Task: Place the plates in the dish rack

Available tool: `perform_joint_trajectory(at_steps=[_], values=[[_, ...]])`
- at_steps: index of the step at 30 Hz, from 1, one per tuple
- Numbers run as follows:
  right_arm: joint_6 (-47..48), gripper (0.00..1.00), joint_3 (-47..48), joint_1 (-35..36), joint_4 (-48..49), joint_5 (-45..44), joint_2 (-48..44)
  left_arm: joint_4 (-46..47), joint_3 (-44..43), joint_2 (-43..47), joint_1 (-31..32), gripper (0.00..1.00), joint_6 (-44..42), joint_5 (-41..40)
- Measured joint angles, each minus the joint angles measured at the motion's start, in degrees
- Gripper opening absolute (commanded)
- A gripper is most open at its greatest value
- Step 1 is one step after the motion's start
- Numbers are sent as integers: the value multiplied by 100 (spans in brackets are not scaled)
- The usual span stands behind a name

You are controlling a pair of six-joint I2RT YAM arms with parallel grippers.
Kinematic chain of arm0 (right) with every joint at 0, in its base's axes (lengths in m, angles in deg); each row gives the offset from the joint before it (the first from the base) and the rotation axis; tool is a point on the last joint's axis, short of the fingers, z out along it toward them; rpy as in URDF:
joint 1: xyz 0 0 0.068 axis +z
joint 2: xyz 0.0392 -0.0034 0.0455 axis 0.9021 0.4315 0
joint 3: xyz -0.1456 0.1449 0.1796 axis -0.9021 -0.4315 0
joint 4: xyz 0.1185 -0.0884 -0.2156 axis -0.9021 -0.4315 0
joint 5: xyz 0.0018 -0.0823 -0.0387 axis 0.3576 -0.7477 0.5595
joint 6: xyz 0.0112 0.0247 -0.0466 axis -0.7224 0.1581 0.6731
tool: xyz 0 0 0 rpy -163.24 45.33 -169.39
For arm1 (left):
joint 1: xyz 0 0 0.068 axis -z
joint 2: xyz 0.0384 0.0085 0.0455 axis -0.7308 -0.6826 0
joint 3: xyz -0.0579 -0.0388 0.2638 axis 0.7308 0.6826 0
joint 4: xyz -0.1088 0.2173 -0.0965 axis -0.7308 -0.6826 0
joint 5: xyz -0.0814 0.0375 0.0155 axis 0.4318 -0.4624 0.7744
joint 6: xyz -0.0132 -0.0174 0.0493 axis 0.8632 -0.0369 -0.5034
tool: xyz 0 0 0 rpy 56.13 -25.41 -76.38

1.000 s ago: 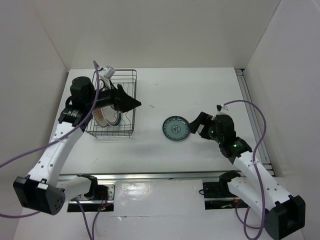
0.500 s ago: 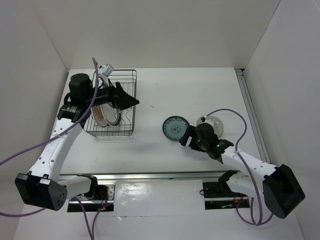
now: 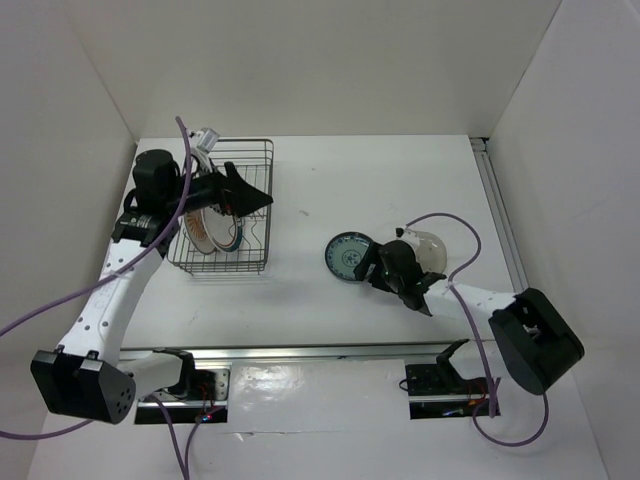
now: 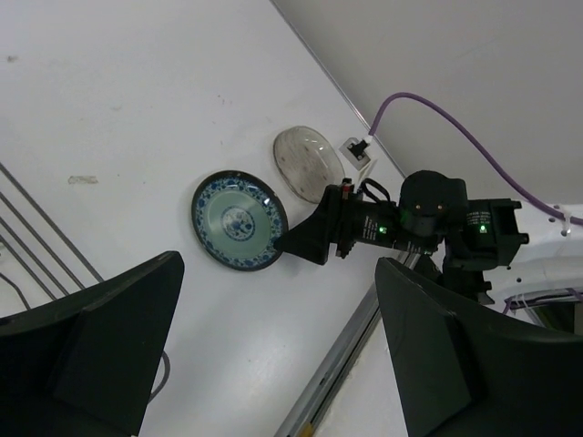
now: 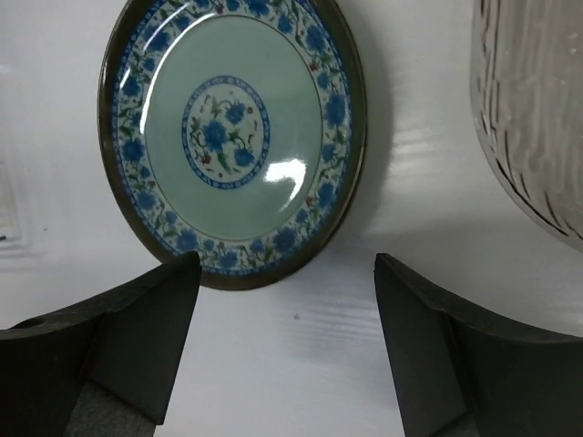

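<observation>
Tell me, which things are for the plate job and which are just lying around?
For the job: dish rack, white plate already in it, blue-green plate, see-through plate.
Just lying around: purple cable, metal rail along the table's right edge.

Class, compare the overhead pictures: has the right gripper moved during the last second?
Yes. The right gripper has swung left toward the blue-green plate, which stayed put, and now sits by its right rim.
</observation>
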Motion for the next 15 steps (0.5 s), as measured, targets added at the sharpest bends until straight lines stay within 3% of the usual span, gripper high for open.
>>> perform_joint_trajectory(at_steps=[4,5,8,12,15], values=[[-68,74,153,2,431,17,446,-227,-168,-280,0,100,4,-90],[-81,61,179,2,516,22,533,-264,-170,-326,0,100,7,-103],[-120,34,214,2,616,31,763,-369,-168,-374,0,100,2,-138],[-284,5,315,0,796,4,1091,-387,-168,-365,0,100,0,-179],[-455,3,409,2,975,28,1239,-391,-168,-365,0,100,-9,-260]])
